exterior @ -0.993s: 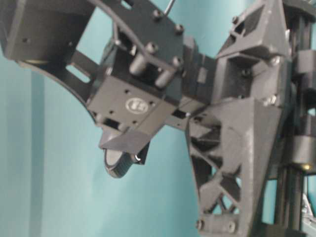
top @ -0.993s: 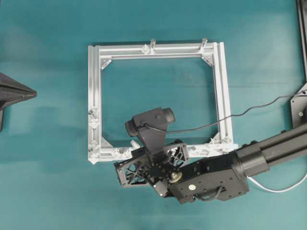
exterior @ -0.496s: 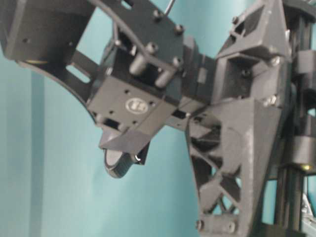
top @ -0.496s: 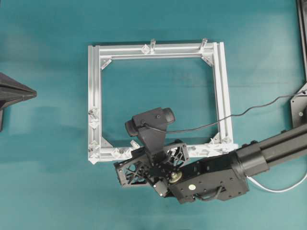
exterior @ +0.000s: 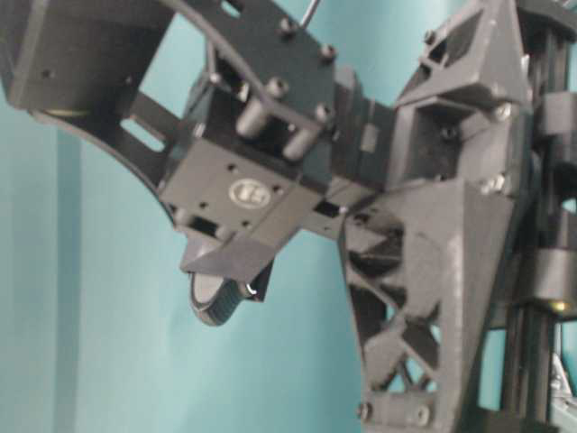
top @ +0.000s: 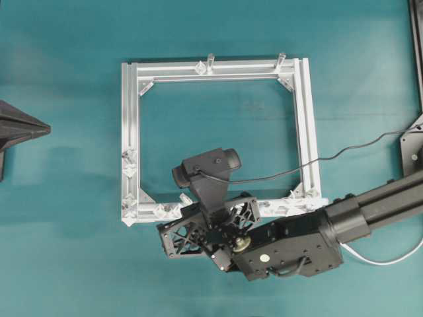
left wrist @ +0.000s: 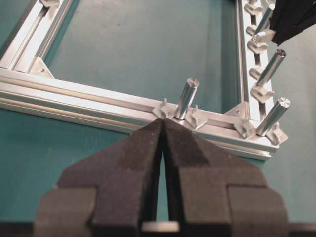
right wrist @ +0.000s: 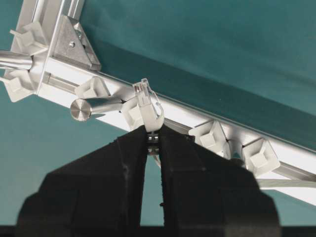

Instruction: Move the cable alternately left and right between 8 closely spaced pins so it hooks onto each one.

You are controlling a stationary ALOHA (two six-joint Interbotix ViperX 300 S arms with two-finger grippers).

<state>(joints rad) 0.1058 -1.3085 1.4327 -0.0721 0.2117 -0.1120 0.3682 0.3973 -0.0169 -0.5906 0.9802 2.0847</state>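
Observation:
In the right wrist view my right gripper (right wrist: 153,129) is shut on the white plug (right wrist: 147,109) of the cable, which stands up from the fingertips against the aluminium rail (right wrist: 182,118). White diamond pins (right wrist: 213,136) sit along that rail to the plug's right, and another pin (right wrist: 92,87) sits to its left beside a metal post (right wrist: 94,107). Overhead, the plug (top: 186,198) lies at the frame's bottom rail, and the cable (top: 380,261) trails off at lower right. My left gripper (left wrist: 163,123) is shut with nothing in it, short of the frame's rail.
The square aluminium frame (top: 130,119) lies mid-table on a teal surface. Upright metal posts (left wrist: 186,98) stand on its rails. The right arm (top: 291,244) crosses the lower right and covers much of the bottom rail. A dark wire (top: 344,153) runs to its camera.

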